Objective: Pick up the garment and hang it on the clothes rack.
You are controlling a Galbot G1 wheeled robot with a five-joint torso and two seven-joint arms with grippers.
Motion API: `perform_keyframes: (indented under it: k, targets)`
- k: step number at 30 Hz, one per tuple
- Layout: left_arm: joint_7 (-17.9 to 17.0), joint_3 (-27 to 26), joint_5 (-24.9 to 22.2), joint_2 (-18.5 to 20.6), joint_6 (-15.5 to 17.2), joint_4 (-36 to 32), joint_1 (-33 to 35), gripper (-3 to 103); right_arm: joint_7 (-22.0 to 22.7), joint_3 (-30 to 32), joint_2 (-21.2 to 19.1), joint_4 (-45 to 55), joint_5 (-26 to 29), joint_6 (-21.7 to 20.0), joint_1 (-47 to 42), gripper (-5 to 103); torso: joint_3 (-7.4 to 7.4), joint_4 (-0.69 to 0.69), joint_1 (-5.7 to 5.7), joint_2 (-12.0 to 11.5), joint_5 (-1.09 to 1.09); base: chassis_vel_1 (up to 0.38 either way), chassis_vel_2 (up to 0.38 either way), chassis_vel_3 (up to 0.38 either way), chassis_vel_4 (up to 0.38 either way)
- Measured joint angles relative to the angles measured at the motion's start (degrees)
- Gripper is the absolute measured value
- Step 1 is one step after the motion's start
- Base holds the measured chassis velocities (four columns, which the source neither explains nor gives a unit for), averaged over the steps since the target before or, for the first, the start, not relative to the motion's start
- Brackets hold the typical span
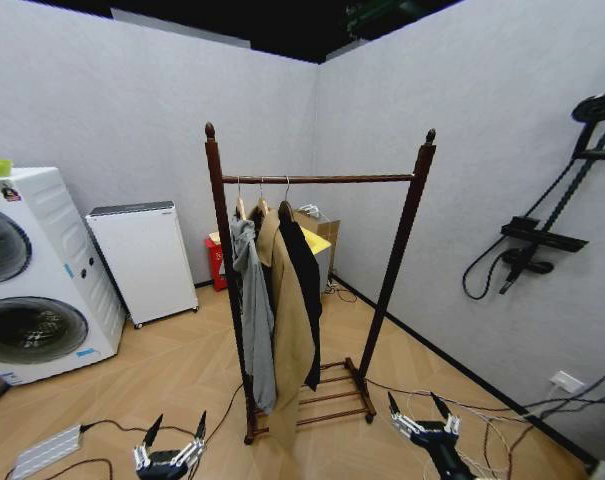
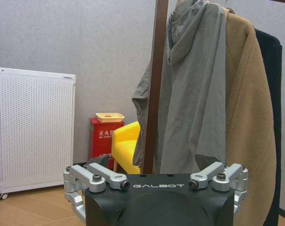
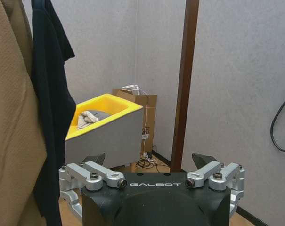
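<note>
The garment, a long black coat, hangs on its hanger from the bar of the clothes rack, at the right of a tan coat and a grey hooded garment. In the left wrist view the black garment shows behind the tan coat; in the right wrist view the garment hangs beside the rack post. My left gripper and right gripper sit low, in front of the rack, both open and holding nothing.
Stacked washing machines and a white appliance stand at the left wall. A red box and a yellow and grey armchair sit behind the rack. A black shower rail is on the right wall. Cables cross the floor.
</note>
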Motion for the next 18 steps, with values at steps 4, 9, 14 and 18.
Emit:
perform_keyframes:
  k: [4,9,14,18]
  targets:
    - [0.0,0.0,0.0,0.0,0.0,0.0,0.0,100,0.0,0.0,0.0,0.0,0.0,0.0,0.1,100,0.00,-0.01,0.00,0.0,0.00,-0.022,-0.013,-0.023,-0.028]
    - [0.0,0.0,0.0,0.0,0.0,0.0,0.0,100,0.0,0.0,0.0,-0.1,0.1,-0.1,0.1,100,0.00,0.00,0.00,0.0,0.00,-0.055,-0.058,-0.061,-0.050]
    - [0.0,0.0,0.0,0.0,0.0,0.0,0.0,100,0.0,-0.1,-0.1,-0.1,0.1,-0.1,0.2,100,0.00,-0.01,0.00,0.0,0.00,-0.074,-0.063,-0.080,-0.077]
    - [0.0,0.0,0.0,0.0,0.0,0.0,0.0,100,0.0,-0.1,-0.1,-0.1,0.1,-0.1,0.2,100,0.00,0.00,0.00,0.0,0.00,-0.100,-0.109,-0.096,-0.095]
